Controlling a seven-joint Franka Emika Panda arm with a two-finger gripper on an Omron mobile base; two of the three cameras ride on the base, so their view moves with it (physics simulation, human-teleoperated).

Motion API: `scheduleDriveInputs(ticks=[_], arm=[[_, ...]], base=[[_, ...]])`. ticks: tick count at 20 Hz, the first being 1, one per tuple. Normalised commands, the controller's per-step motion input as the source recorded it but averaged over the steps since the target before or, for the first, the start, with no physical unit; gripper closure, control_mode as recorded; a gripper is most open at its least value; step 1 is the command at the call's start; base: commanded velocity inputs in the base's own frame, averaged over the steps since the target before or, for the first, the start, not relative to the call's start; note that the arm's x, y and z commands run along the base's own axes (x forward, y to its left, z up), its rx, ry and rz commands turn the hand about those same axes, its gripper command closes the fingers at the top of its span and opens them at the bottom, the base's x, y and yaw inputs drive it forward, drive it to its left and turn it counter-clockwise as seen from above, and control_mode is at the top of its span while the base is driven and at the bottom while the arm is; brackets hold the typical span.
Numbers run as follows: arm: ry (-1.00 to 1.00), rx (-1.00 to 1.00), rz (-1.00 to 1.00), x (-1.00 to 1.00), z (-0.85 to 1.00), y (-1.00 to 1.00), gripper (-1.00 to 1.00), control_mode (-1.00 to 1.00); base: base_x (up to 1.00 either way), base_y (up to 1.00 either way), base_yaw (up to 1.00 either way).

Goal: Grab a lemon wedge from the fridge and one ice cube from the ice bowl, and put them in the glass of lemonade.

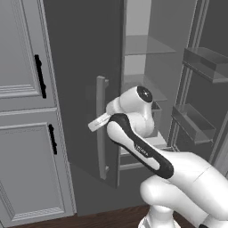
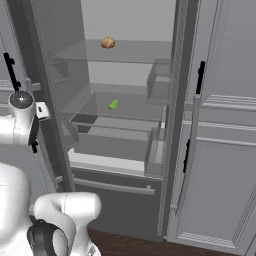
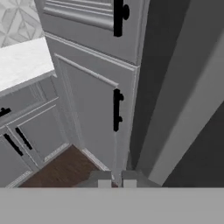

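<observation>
Wedge well right of gripper

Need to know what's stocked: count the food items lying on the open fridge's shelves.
2. A yellow-green lemon wedge lies on the middle clear shelf, and a round tan-brown lump sits on the shelf above it. Door bins and lower drawers may hide more.

lemon wedge on middle shelf inside open fridge, round lump on shelf above
</observation>
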Motion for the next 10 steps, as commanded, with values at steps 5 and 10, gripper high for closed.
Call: scheduleDriveInputs(ticks=[5, 10], arm=[[0.02, -0.02, 0.15, -0.65, 0.66, 0.29, 1.0, -1.0], [0.03, 0.01, 0.0, -0.86, 0.26, -0.29, 1.0, -1.0]], base=[[0.0, 0.0, 0.0], [0.0, 0.0, 0.0]])
